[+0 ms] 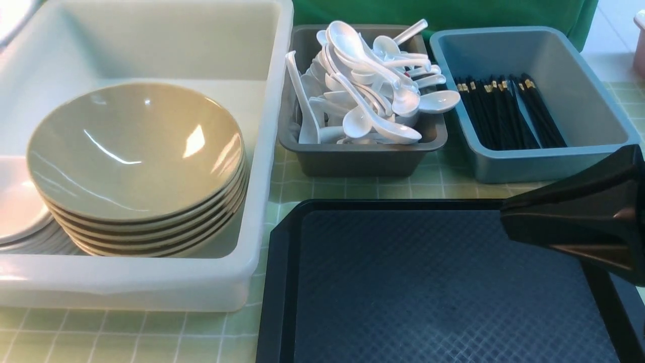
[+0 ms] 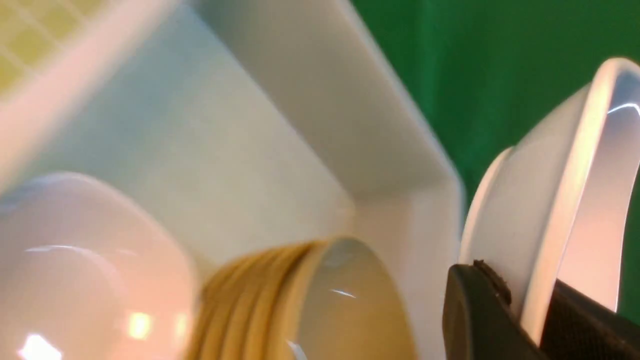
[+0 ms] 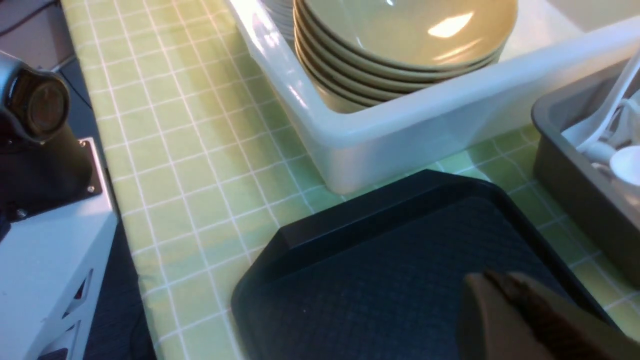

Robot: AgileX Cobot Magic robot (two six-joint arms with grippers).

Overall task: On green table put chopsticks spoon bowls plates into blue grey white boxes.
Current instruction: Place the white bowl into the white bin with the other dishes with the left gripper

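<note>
In the left wrist view my left gripper (image 2: 530, 295) is shut on the rim of a small white plate (image 2: 560, 190), held on edge above the white box (image 2: 320, 100). That box (image 1: 272, 126) holds a stack of tan bowls (image 1: 136, 151) and, beside them, stacked white plates (image 1: 15, 206). The grey box (image 1: 363, 161) is heaped with white spoons (image 1: 373, 85). Black chopsticks (image 1: 504, 116) lie in the blue box (image 1: 554, 166). My right gripper (image 1: 504, 217) is shut and empty, hovering over the right side of the black tray (image 1: 433, 282). The left gripper does not show in the front view.
The black tray lies on the green table (image 1: 126, 333) in front of the grey and blue boxes, with nothing on it. A green backdrop (image 1: 453, 12) stands behind the boxes. A robot base and camera (image 3: 35, 105) sit past the table's edge.
</note>
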